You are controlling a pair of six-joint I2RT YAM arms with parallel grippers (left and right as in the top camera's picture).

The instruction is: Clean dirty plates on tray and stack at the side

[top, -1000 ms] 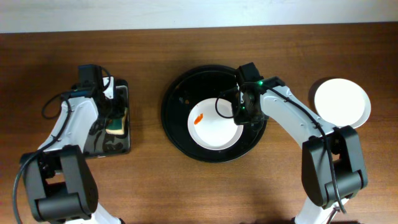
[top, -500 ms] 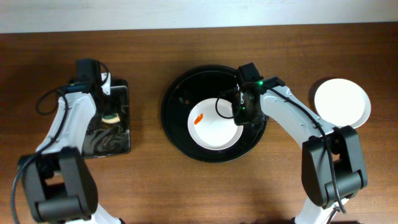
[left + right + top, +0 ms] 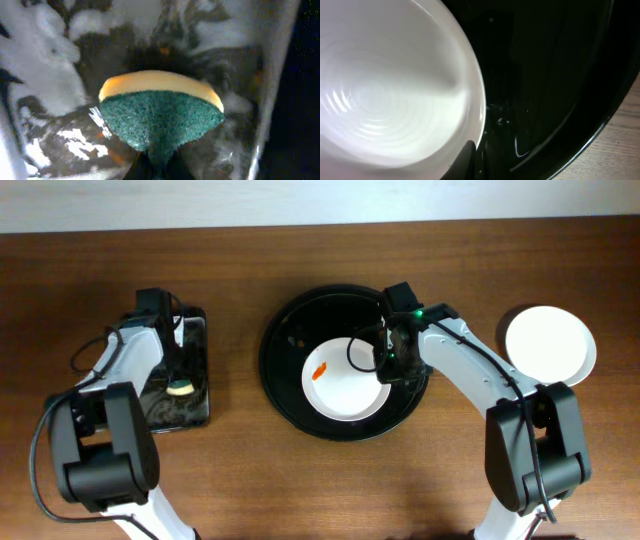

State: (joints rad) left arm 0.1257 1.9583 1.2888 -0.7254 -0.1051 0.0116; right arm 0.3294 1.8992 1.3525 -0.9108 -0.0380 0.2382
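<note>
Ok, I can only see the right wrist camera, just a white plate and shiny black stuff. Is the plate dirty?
Observer: Yes. From overhead, the plate has a small orange smear near its left edge, outside your view.
Operator: Where's the sponge?
Observer: The left gripper pinches the sponge, green side toward its camera, over the sponge tray on the left of the table.
Operator: Are there more plates?
Observer: One more white plate sits on the table, right of the black tray. No smear shows on it.
</note>
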